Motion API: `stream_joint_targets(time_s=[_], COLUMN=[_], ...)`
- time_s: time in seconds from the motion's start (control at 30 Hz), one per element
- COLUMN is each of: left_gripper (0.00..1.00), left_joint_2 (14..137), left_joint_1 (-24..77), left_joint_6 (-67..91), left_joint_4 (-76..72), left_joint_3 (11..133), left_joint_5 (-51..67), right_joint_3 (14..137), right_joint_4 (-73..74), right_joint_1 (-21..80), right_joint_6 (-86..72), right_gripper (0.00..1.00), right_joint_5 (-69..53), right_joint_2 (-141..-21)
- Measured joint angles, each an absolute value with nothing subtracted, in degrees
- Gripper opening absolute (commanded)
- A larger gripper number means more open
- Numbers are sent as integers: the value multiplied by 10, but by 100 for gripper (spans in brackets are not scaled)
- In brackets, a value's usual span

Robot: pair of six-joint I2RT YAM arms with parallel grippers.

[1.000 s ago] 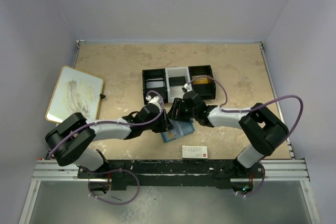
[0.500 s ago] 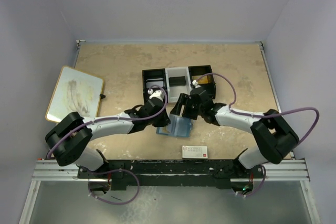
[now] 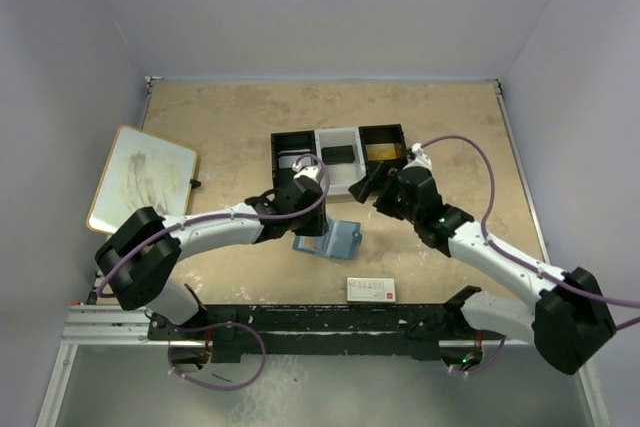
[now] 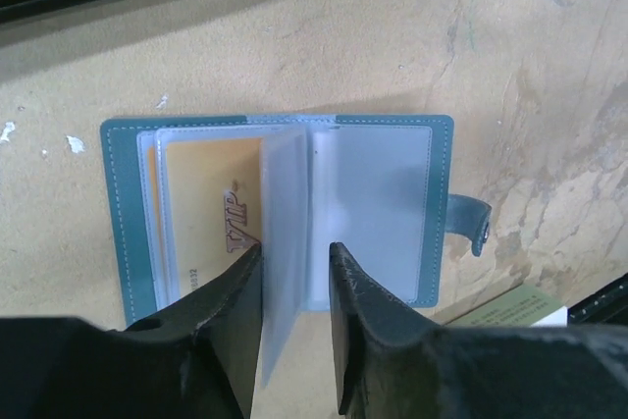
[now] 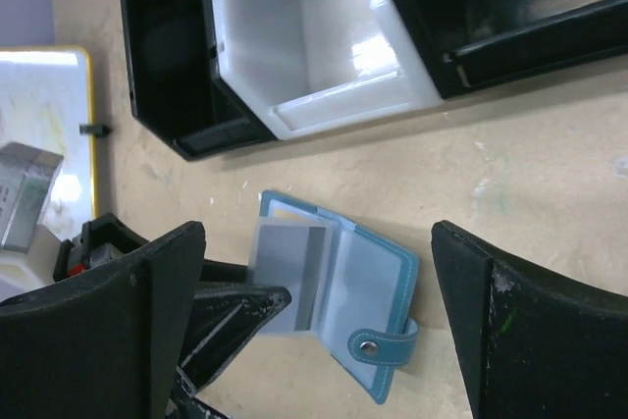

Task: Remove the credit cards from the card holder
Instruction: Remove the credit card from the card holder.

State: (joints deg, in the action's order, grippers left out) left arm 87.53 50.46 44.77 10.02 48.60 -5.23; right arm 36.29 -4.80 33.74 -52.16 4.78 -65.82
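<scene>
Open wallet (image 4: 373,203) on surface (image 4: 491,66), gold card (image 4: 211,213) inside, left hand (image 4: 294,252) pinching its clear sleeve (image 4: 285,203), right hand (image 5: 316,233) spread wide above, near tray (image 5: 294,115).

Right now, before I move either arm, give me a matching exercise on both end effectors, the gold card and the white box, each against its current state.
Things:
1. left end effector
2. right end effector
3. gold card
4. white box

States:
A. wide open, holding nothing
B. tucked in a pocket of the open card holder
C. by the near edge of the table, apart from the card holder
D. fingers either side of a raised clear sleeve

Pairs: 1-D, 2-A, 3-B, 4-C
</scene>
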Motion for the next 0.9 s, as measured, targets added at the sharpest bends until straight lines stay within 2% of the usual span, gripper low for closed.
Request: stream_joint_targets(time_s=[0.03,0.13,0.5,0.63,0.77,0.83,0.9], left_gripper=[40,46,51,56,57,56,56], left_joint_2=[876,882,928,922,876,832,788], left_joint_1=[505,507,515,515,509,496,466], left_joint_6=[447,448,469,458,432,416,409], left_joint_4=[100,88,30,115,188,190,181], left_joint_3=[486,486,490,540,599,594,561], left_joint_5=[-48,-25,87,55,-10,-48,-69], right_joint_3=[354,337,305,307,321,321,314], right_joint_4=[-44,-38,-46,-28,-27,-53,-105], right_joint_1=[337,337,337,337,337,337,337], right_joint_6=[-529,-548,-587,-595,-593,-587,-585], right_gripper=[100,100,99,90,77,66,61], right_joint_5=[59,83,85,64,9,-19,-49], right_joint_2=[-640,-608,-590,-576,-577,-590,-620])
